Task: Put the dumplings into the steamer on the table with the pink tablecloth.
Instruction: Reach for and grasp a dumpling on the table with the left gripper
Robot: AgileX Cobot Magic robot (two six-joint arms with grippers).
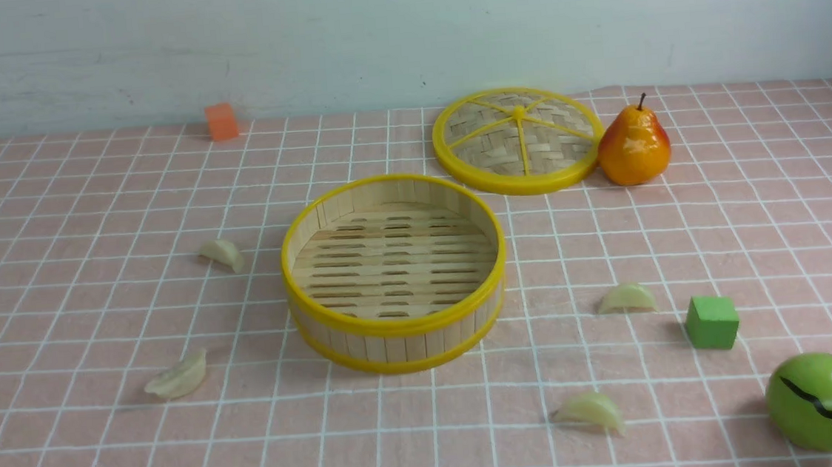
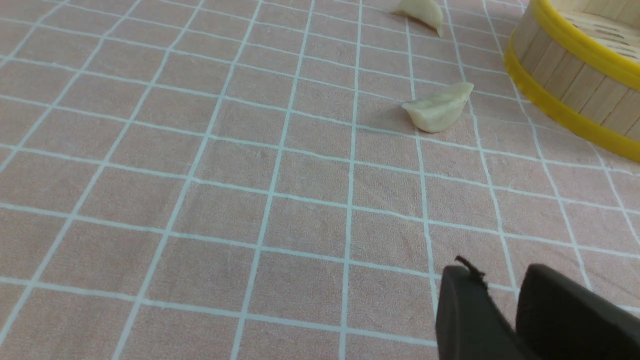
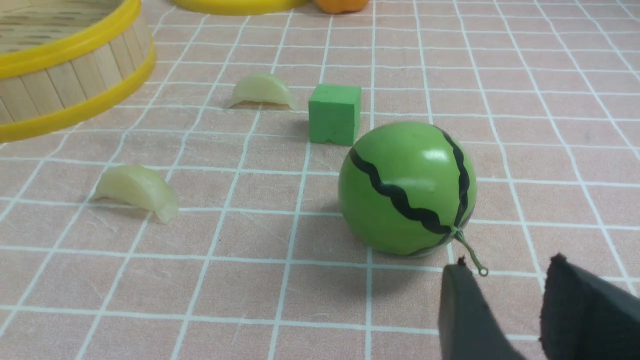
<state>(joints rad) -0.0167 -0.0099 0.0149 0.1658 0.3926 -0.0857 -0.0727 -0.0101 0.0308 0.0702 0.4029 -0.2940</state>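
Left wrist view: left gripper (image 2: 492, 285) parted slightly, empty — right gripper (image 3: 507, 272) parted too, empty — dumplings (image 1: 177, 376) outside steamer (image 1: 399, 327).

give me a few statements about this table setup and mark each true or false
1. The round bamboo steamer with yellow rims has a dumpling inside. False: its slatted floor is bare.
2. The glossy orange-red pear stands beside the flat woven yellow-rimmed lid. True.
3. Four pale crescent dumplings lie on the pink gridded cloth. True.
4. The small green cube is left of the steamer. False: it is to the right.
5. The black left claw is holding a dumpling. False: it is open with nothing between its fingers.
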